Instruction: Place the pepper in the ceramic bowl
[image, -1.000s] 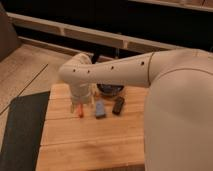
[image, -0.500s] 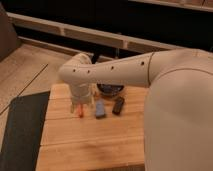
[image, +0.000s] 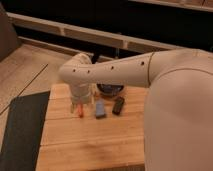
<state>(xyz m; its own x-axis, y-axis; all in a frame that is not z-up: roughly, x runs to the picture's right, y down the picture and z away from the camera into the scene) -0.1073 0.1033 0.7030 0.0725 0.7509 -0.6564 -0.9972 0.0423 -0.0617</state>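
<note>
A wooden worktop (image: 95, 145) fills the lower middle. A dark mat (image: 22, 130) lies lower left on a light floor (image: 25, 70). A pale rail (image: 75, 31) crosses the dark upper background.

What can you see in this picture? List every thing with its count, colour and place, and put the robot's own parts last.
table: one, light wood, middle of the view.
pepper: one, orange-red, on the table's left part, just below the gripper.
block: one, blue, on the table right of the pepper.
oblong thing: one, black, right of the block.
bowl: one, dark blue-black, near the table's far edge, partly hidden by the arm.
mat: one, dark grey, on the floor left of the table.
arm: one, white, reaching from the right across the table.
gripper: one, pale, at the arm's end, pointing down over the pepper.
</note>
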